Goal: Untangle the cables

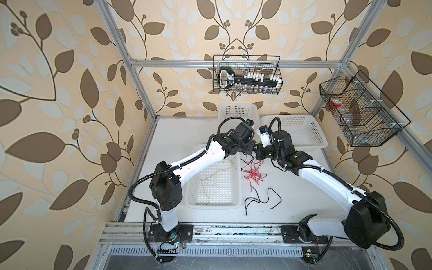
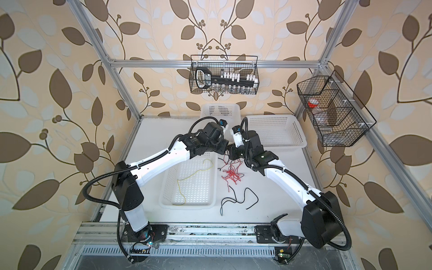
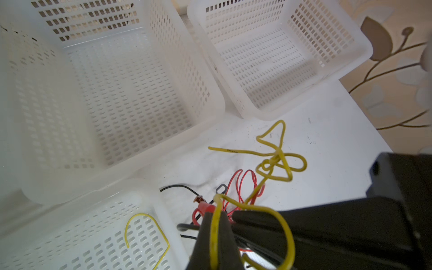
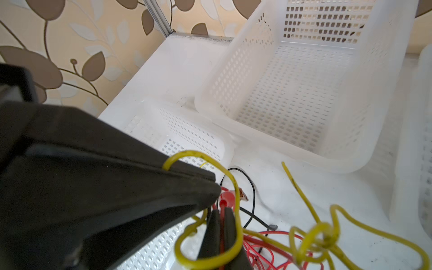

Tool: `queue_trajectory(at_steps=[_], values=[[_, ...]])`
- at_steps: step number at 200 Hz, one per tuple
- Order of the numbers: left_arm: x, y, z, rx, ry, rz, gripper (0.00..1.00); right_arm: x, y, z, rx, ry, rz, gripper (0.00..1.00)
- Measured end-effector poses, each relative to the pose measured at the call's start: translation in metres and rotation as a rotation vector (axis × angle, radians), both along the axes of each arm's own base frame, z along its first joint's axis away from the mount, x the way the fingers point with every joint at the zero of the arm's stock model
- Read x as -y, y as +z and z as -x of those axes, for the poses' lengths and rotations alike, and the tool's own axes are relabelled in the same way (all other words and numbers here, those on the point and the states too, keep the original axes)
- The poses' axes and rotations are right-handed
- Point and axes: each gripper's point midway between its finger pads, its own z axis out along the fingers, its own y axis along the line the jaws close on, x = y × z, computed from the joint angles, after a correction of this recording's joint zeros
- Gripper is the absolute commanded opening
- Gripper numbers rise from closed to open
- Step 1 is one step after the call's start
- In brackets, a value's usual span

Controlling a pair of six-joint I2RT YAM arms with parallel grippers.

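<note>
White perforated tray (image 1: 224,206), left of ctr in both top views, holds one loose yellow cable (image 3: 145,214) lying by itself, so that strand looks sorted. The rest is not done.

Just past the tray's upper right corner the two arms meet tip to tip over the white table (image 1: 177,140). Left gripper (image 3: 217,219), bottom ctr of the left wrist view, is closed tight w/ a knotted yellow cable (image 3: 278,159) pinched btwn its fingers. The knot sits beyond, right of ctr in that view, not undone. Right gripper (image 4: 221,211), bottom ctr of the right wrist view, is closed too. The yellow loop curls round its fingers, but whether it pinches any strand can't be told.

Below the grippers, ctr of the top views, red cables (image 1: 253,174) lie in a tight snarl. Lower still, a black cable (image 1: 269,188) lies apart in loose waves.

Judgement: approx. a third done; yellow knot and red snarl left to do.

In the way: each gripper crowds the other. A deep white basket (image 1: 238,109) stands close behind, upper ctr, w/ a wider basket (image 1: 311,145) to its right.
</note>
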Motion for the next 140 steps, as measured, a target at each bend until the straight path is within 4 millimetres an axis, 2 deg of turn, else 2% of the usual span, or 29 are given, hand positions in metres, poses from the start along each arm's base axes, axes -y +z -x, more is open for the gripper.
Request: queue_trajectory(at_steps=[36,65,99,140], values=[[-0.001,0.003,0.001,0.012,0.001,0.01,0.0,0.024,0.013,-0.001,0.051,-0.091,0.003,0.0],[-0.004,-0.002,0.003,0.003,0.004,-0.003,0.0,0.04,0.046,0.006,0.147,-0.144,-0.014,0.0],[-0.005,-0.005,0.004,-0.006,0.005,-0.014,0.0,0.047,0.08,0.019,0.239,-0.151,-0.054,0.0],[-0.006,-0.006,0.003,-0.006,0.008,-0.018,0.0,0.059,0.088,0.037,0.285,-0.176,-0.068,0.0]])
